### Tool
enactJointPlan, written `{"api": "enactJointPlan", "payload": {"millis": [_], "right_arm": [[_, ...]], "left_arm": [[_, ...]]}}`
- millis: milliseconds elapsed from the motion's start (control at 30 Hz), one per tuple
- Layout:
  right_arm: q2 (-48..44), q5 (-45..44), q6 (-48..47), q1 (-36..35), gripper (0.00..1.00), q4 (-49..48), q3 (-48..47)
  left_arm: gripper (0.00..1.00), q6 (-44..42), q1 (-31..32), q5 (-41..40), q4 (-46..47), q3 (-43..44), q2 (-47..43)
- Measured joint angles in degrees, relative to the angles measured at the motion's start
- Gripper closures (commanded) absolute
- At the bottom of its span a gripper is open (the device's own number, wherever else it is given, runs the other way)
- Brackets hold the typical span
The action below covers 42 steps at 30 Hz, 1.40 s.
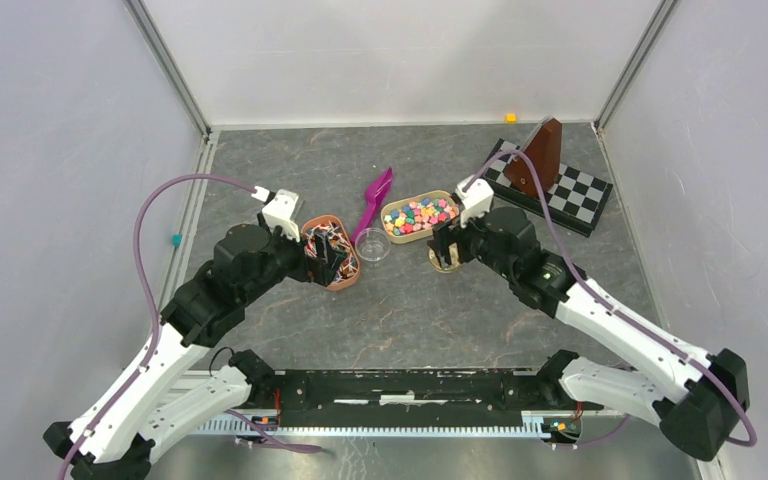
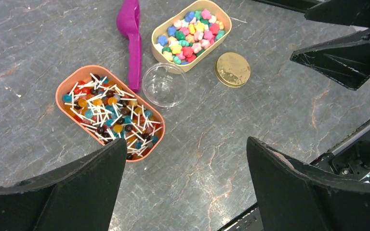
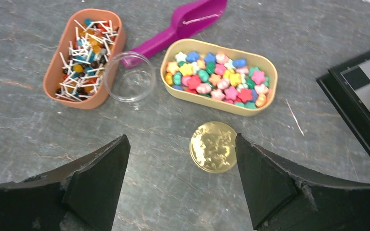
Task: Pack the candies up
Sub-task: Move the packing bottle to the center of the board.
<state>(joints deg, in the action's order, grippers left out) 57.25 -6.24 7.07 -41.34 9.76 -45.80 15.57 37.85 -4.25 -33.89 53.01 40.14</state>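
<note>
Here, left hand (image 2: 185,144) and right hand (image 3: 181,138) are hovering spread, empty — tiny, light candies (image 3: 219,77) are probably wanting the scoop (image 3: 183,21), held by its handle.

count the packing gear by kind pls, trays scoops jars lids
trays: 2, the tan tray and the orange tray
purple scoop: 1
clear jar: 1
gold lid: 1
total: 5
</note>
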Motion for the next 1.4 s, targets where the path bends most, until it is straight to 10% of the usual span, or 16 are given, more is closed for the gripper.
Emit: {"api": "enactJointPlan", "payload": {"millis": [1400], "right_arm": [[49.2, -4.3, 1.9, -7.2, 0.58, 5.9, -37.1]], "left_arm": [[0.0, 0.0, -1.2, -10.4, -2.5, -0.6, -5.7]]}}
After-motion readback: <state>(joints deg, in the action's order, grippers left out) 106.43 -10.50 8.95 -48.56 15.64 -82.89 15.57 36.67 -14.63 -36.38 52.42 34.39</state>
